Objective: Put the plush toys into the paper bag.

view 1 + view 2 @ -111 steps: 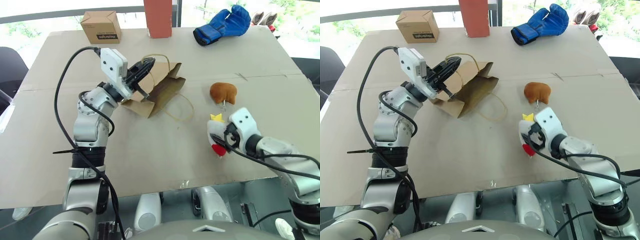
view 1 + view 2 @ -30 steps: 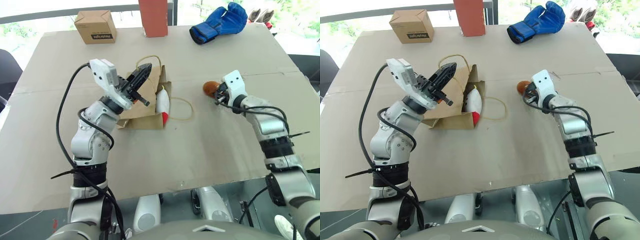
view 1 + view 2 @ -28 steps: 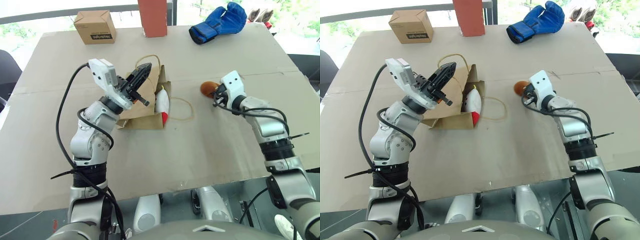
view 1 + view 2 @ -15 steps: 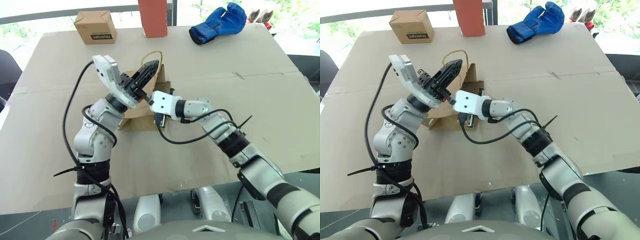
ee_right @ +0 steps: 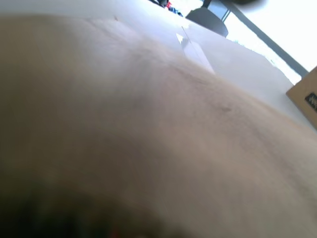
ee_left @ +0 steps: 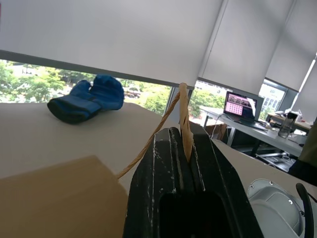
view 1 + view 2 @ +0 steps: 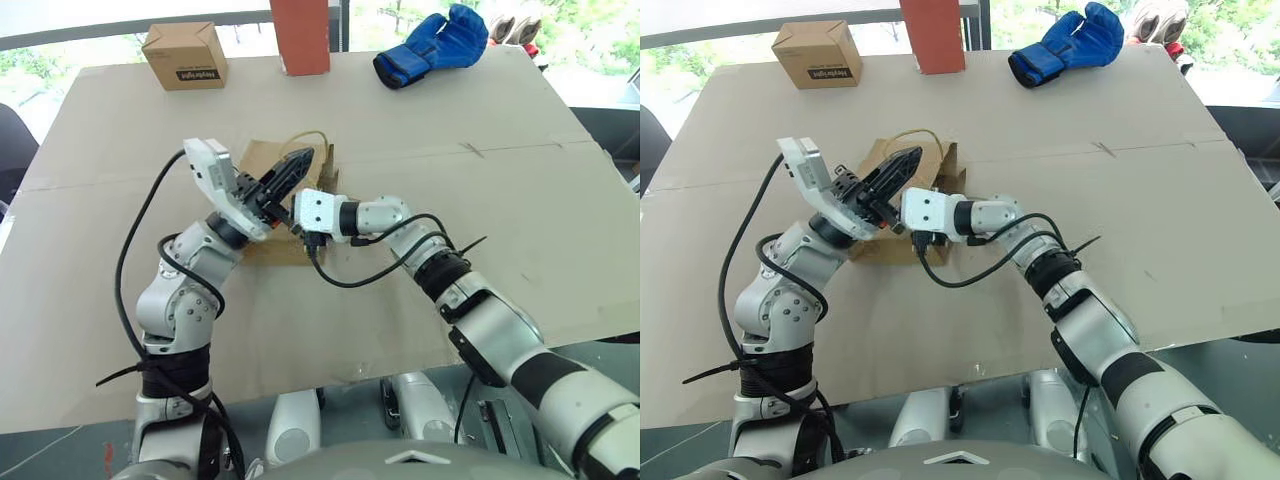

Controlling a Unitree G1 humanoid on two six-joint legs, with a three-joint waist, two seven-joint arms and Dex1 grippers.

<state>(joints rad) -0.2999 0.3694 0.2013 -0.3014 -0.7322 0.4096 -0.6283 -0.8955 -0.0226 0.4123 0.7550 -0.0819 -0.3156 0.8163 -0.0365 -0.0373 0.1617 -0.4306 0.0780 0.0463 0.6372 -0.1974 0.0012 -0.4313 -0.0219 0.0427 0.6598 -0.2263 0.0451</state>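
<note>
Both arms are shiny silver metal with round joints and black bands. Thick black cables loop along them. Each wrist carries a white boxy camera block.

The left gripper (image 7: 290, 172) has two scuffed black fingers (image 6: 163, 163).

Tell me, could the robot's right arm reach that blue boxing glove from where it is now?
Probably not right away. The right claw sits at the paper bag near the table's middle, while the blue boxing glove lies at the far edge. Nothing blocks the way, though.

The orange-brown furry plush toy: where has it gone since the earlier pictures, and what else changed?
The right gripper carried it leftward from the table to the mouth of the brown paper bag; the toy is now hidden. The white plush toy, earlier lying in that mouth, is hidden too. Unchanged: the left gripper shut on the bag's twisted handle, the blue boxing glove, the cardboard box.
</note>
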